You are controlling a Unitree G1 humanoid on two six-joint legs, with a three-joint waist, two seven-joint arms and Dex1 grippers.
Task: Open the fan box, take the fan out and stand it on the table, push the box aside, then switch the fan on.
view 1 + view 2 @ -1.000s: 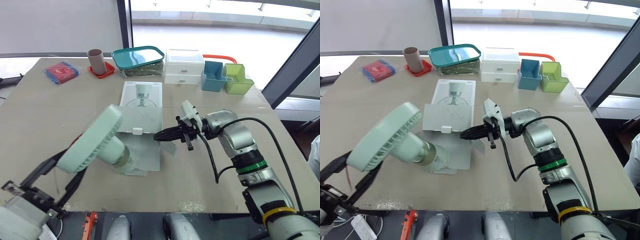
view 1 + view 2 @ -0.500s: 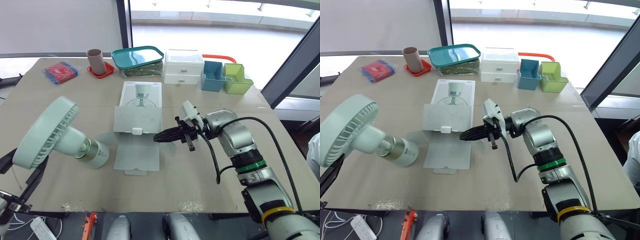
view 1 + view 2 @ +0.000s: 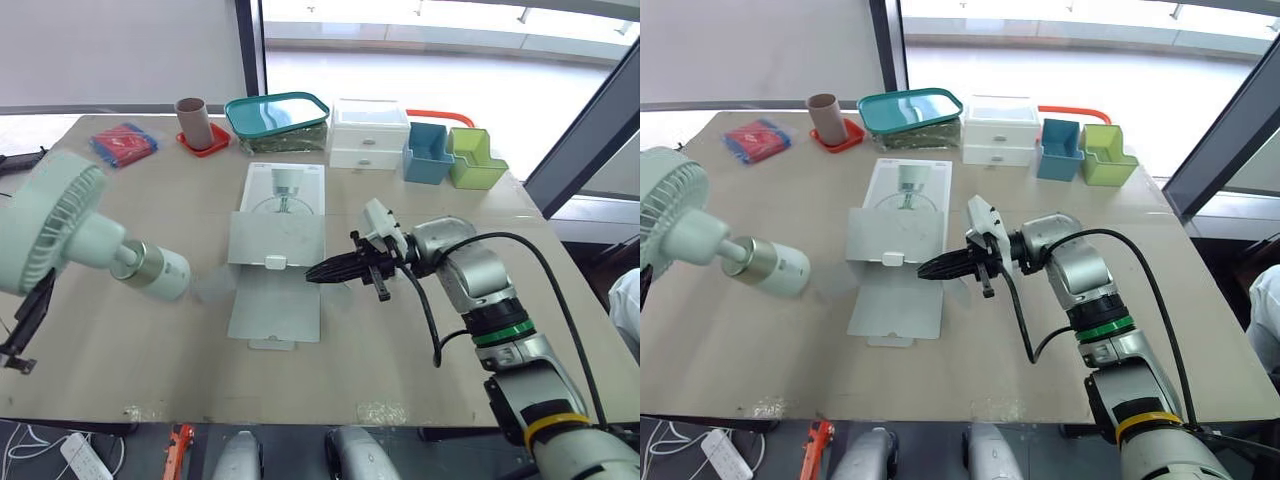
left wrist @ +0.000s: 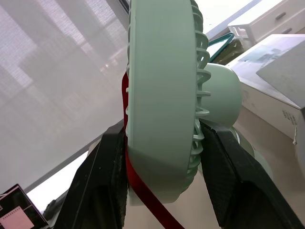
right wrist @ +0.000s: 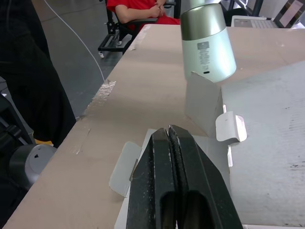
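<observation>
Two black fingers (image 4: 102,191) of the left gripper (image 4: 164,133) press on the round head of the pale green fan (image 3: 90,243), one against each face, so we count it firmly held. A red strap (image 4: 143,191) runs down along the head's rim. In the head views we find the fan at the robot's left, over the left part of the bench (image 3: 120,380) and, as far as we can tell, lifted off it. Its long axis lies almost level, dipping a little toward the base. The grille head is outermost on the left, and the cylindrical base points right, toward the fan box (image 3: 277,240). That box lies flat near the middle of the bench with its flaps spread open, well apart from the fan's head and just beside its base. The right gripper (image 3: 318,271) reaches in from the right over the box's right edge. In the right wrist view we see its fingers (image 5: 167,181) pressed together with nothing between them, above a small side flap; whether they touch the cardboard we cannot tell.
</observation>
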